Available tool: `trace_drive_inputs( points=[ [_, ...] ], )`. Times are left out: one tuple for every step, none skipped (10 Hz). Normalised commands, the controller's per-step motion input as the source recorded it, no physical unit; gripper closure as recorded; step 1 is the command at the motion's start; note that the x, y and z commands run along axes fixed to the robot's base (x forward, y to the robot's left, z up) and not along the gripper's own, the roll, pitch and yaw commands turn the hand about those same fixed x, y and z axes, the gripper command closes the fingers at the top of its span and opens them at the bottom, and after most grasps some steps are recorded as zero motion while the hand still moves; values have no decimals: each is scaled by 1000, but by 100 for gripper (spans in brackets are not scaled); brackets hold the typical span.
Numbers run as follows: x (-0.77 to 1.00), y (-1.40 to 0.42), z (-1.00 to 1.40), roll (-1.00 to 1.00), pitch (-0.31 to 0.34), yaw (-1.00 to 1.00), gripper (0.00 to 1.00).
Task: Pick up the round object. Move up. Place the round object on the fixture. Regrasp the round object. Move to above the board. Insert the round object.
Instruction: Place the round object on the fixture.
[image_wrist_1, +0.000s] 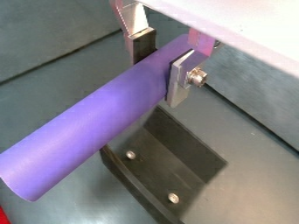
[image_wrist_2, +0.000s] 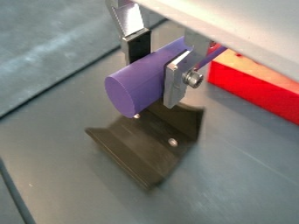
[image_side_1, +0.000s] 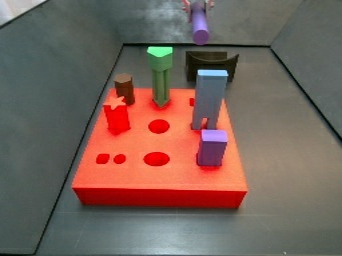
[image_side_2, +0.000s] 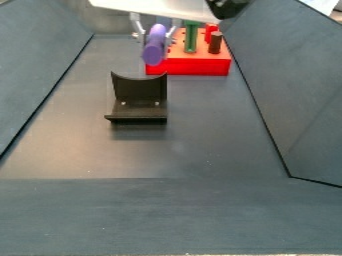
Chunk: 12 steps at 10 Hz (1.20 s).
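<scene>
The round object (image_wrist_1: 100, 122) is a long smooth purple cylinder, lying level between my fingers in both wrist views, its flat end (image_wrist_2: 126, 92) showing. My gripper (image_wrist_1: 162, 66) is shut on the round object, one dark pad (image_wrist_1: 142, 45) and one silver plate (image_wrist_1: 179, 77) pressing its sides. It hangs in the air above the fixture (image_wrist_1: 163, 171), a dark cradle block on the floor, not touching it. A side view shows the round object (image_side_2: 155, 44) over the fixture (image_side_2: 136, 97). The red-orange board (image_side_1: 163, 150) lies nearer that camera, the round object (image_side_1: 199, 20) high behind it.
On the board stand a green peg (image_side_1: 160, 75), a blue block (image_side_1: 210, 98), a lilac block (image_side_1: 213, 147), a red piece (image_side_1: 116, 116) and a small dark brown peg (image_side_1: 124, 88). Grey sloping walls (image_side_2: 40, 90) close in the floor on both sides.
</scene>
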Motion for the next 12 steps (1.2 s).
trace_drive_inputs(
  points=[
    [557,246,600,-1000,257,90,100],
    [409,177,383,-1000,259,47,100],
    [328,131,236,-1000,258,37,100],
    [229,86,53,-1000,252,16,100],
    [175,70,41,-1000,264,-5,100],
    [108,63,31,-1000,282,-38,100],
    [94,58,14,-1000,282,-58,100],
    [91,54,-6,-934,263,-102,100],
    [98,53,-7,-710,217,-127,100],
    [101,57,-11,-545,178,-137,100],
    [97,54,-11,-383,144,-137,100],
    [91,39,-7,-265,112,-130,100]
  ],
)
